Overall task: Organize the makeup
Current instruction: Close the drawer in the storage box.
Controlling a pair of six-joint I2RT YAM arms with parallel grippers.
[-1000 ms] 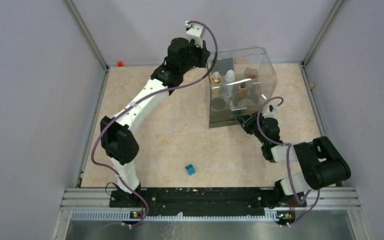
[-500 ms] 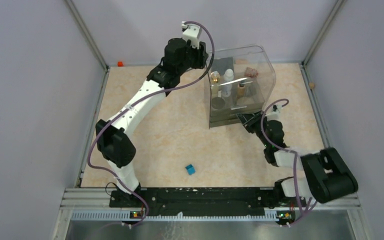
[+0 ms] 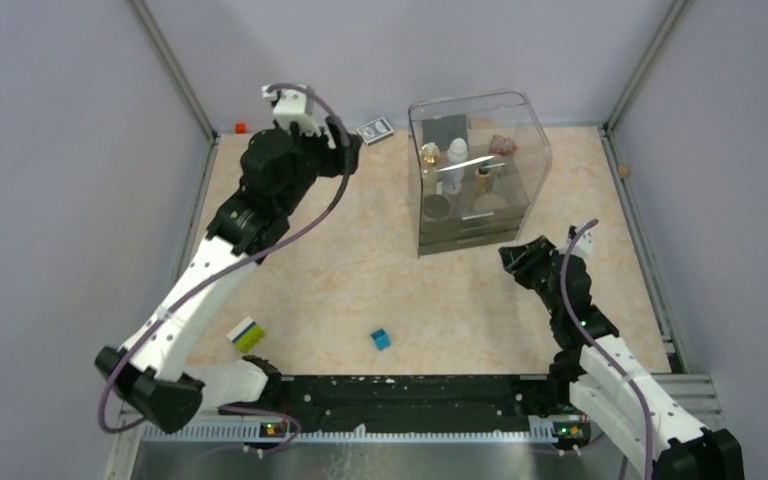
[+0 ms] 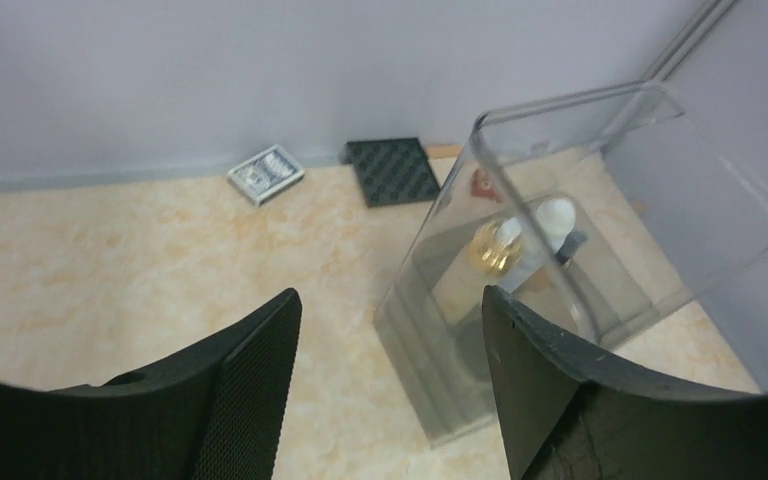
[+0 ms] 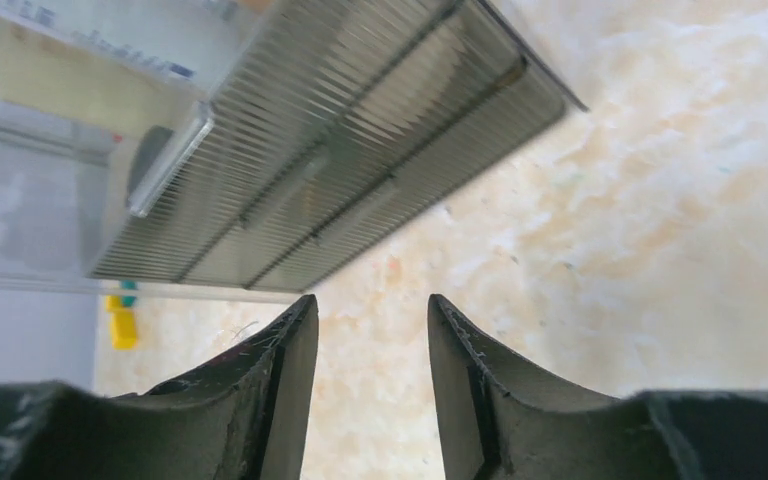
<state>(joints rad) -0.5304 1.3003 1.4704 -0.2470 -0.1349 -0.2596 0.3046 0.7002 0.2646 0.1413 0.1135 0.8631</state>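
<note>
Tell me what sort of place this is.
Probably a robotics lab test cell, not a home: plain lilac panels wall in a marble-look tabletop, a left arm and right arm are bolted to a metal rail at its near edge, and a clear makeup organizer stands on it.

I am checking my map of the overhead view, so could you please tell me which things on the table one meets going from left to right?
Yellow and green block → blue cube → clear organiser. The patterned card box lies level with the cube across the view, so it is left out.
</note>
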